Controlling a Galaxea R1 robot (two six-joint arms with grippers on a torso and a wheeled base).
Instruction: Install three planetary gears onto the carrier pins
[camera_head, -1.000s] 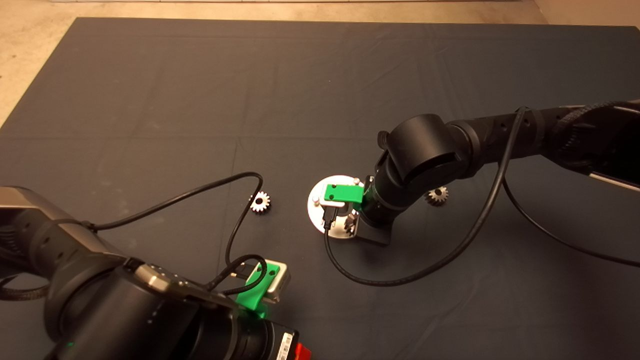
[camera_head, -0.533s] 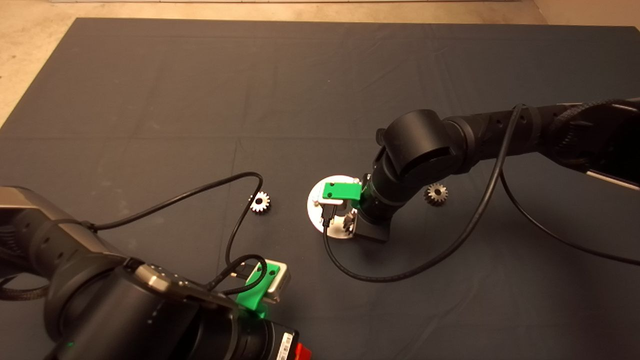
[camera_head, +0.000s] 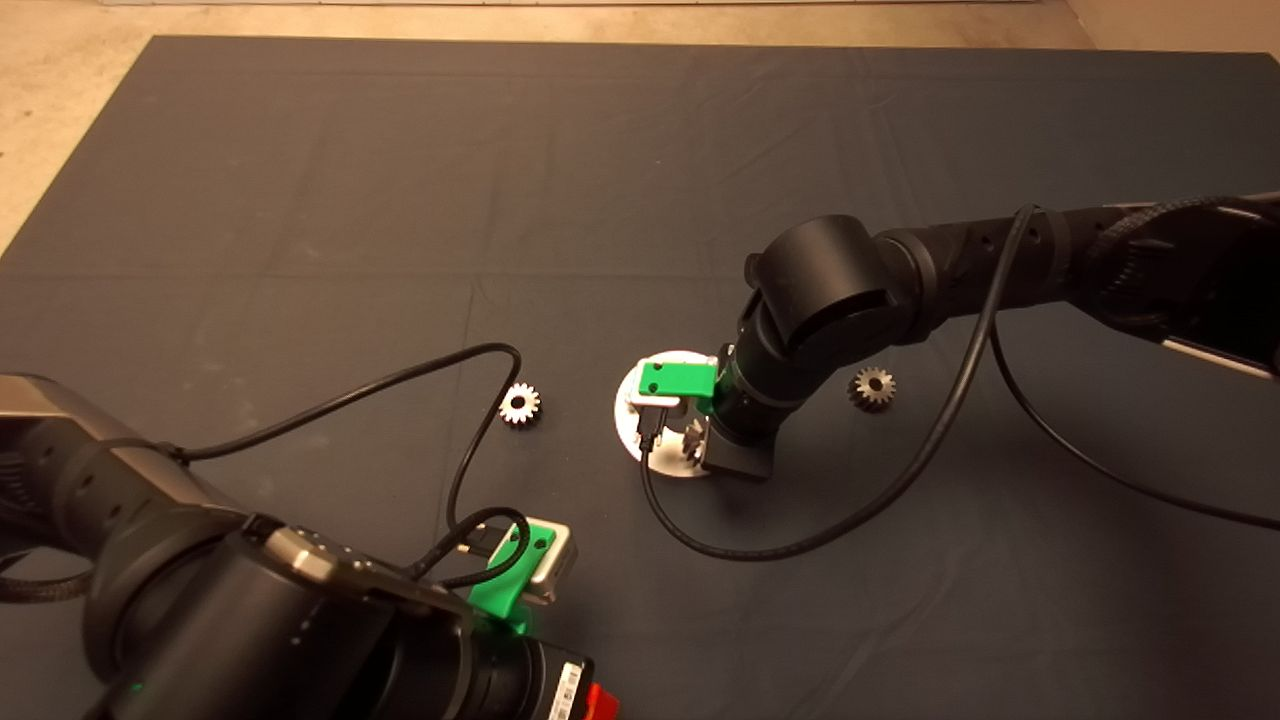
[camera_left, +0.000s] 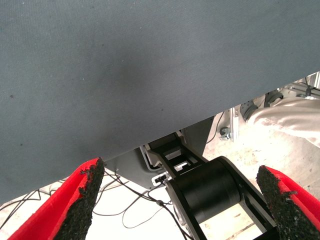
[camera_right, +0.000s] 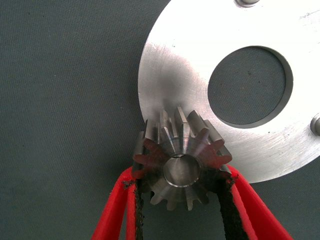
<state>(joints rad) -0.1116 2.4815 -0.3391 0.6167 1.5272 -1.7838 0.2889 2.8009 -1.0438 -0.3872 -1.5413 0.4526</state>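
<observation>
The shiny silver disc (camera_head: 640, 400) with a round centre hole lies mid-mat. My right gripper (camera_head: 694, 446) hangs over its near edge, shut on one planetary gear (camera_right: 181, 165), held by the sides with its bore facing the camera. In the right wrist view the gear overlaps the disc's rim (camera_right: 175, 65). Two carrier pins (camera_right: 247, 2) (camera_right: 316, 124) show at the picture's edges; the third is hidden. Two more gears lie flat on the mat, one left of the disc (camera_head: 520, 404) and one right of it (camera_head: 873, 387). My left gripper (camera_left: 180, 172) is open and parked at the lower left.
Black cables (camera_head: 400, 385) (camera_head: 800, 545) loop over the mat, one from the left arm close to the left gear, one from the right arm in front of the disc. A person's leg (camera_left: 290, 117) shows past the mat's edge in the left wrist view.
My right arm has shifted a little to the left with the gear in its fingers, staying over the disc's near edge. The two loose gears and the left arm have not moved.
</observation>
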